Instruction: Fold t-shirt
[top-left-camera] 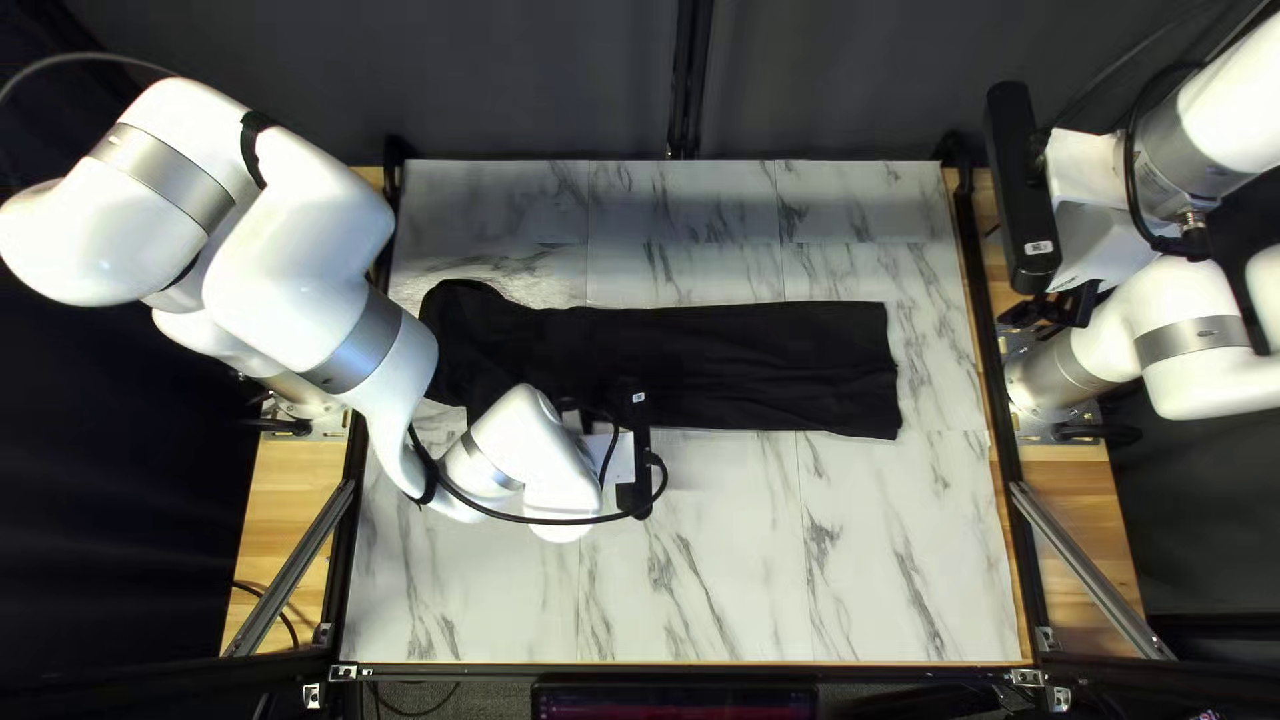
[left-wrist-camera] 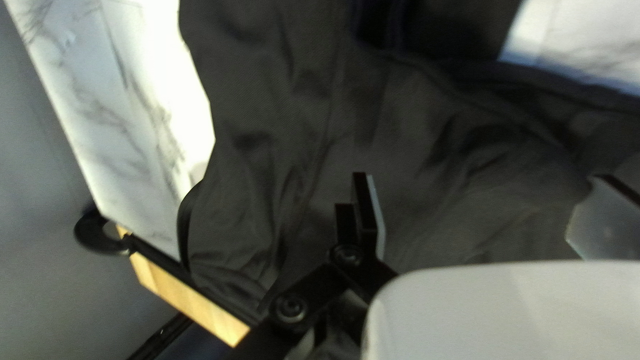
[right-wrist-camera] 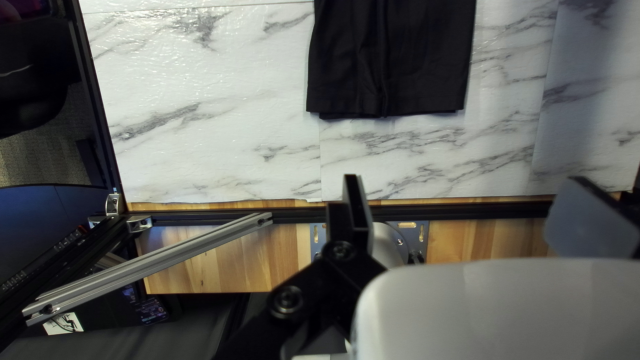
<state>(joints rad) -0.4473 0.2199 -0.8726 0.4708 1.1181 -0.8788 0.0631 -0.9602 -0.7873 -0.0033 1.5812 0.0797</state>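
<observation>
Item: black T-shirt point(top-left-camera: 760, 360), laid as a long strip across the centre of the top left view, on the marble-patterned tabletop point(top-left-camera: 720, 574). Straight hem end point(top-left-camera: 891, 374) lies right of centre, its layered edges suggesting a completed lengthwise fold; the opposite end, at left, is rumpled. The strip appears laid flat so that it can next be shortened end over end.

Left gripper point(left-wrist-camera: 483, 193): fingers spread wide above the cloth, pinching nothing; contact not determinable. Placement presumably serves to take or smooth the uneven end, which would need a grip on all layers; a shallow pinch could drag one loose.

Right gripper point(right-wrist-camera: 467, 190): fingers spread, nothing between them, held back beyond the hem at the right of the top left view, probably to leave working room.
</observation>
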